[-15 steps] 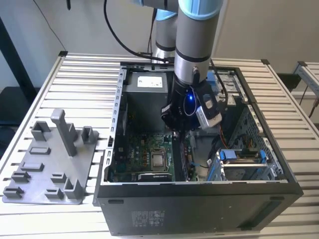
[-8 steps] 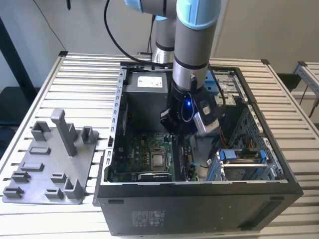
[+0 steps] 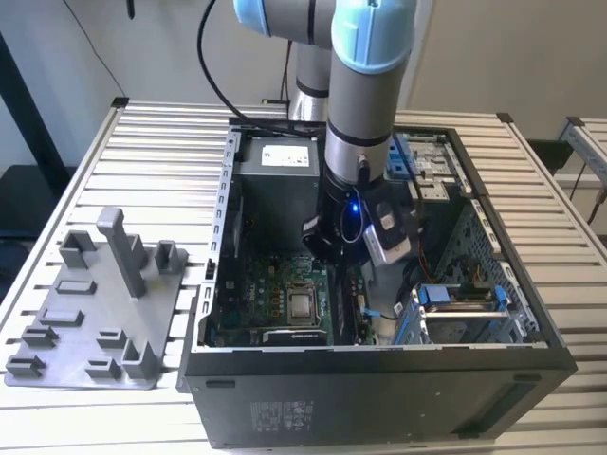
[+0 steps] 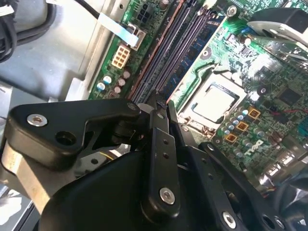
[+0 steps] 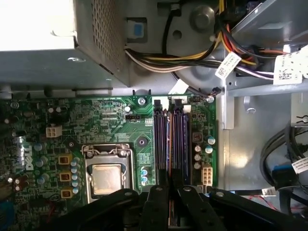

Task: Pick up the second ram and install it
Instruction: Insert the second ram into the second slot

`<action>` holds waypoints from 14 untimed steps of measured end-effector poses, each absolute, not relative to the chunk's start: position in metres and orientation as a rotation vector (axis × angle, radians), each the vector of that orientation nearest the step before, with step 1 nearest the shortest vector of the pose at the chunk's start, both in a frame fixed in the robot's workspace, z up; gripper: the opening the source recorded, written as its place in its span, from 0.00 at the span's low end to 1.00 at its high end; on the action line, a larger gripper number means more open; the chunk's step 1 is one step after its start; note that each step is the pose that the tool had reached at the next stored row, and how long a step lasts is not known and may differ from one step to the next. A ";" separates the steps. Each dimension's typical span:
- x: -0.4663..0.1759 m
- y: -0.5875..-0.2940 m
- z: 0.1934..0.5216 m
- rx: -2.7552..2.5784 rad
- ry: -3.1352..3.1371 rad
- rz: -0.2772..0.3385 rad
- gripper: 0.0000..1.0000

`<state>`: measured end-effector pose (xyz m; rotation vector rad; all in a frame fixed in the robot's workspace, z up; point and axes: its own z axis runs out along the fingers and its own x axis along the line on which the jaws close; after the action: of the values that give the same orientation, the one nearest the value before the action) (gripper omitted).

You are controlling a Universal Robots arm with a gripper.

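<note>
The second ram (image 5: 169, 144) shows edge-on as a thin dark strip with a brownish edge. It runs along the long black motherboard slots (image 5: 159, 144) in both wrist views, and in the second wrist view the strip (image 4: 160, 48) lines up with the fingertips. My gripper (image 5: 169, 195) is shut on its near end, fingers pressed together over it (image 4: 156, 107). I cannot tell whether the stick sits in a slot or just above it. In the exterior view the arm's wrist (image 3: 346, 227) reaches down into the open computer case (image 3: 218, 218) over the motherboard.
A processor socket (image 5: 107, 175) lies beside the slots. The grey power supply (image 5: 48, 57) and a bundle of cables (image 5: 192, 57) crowd the far end. A drive cage (image 3: 460, 308) stands at the exterior view's right. A grey fixture plate (image 3: 95, 313) with posts lies outside the case.
</note>
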<state>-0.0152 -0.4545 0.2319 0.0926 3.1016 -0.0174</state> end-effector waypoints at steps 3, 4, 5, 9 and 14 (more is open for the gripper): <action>-0.016 -0.455 0.227 0.095 3.102 -0.017 0.14; -0.016 -0.455 0.226 0.096 3.102 -0.017 0.14; -0.016 -0.455 0.225 0.095 3.102 -0.017 0.14; -0.016 -0.455 0.224 0.096 3.102 -0.018 0.14; -0.017 -0.455 0.222 0.096 3.103 -0.017 0.14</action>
<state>-0.0168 -0.4546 0.2222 0.0961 3.1026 -0.0175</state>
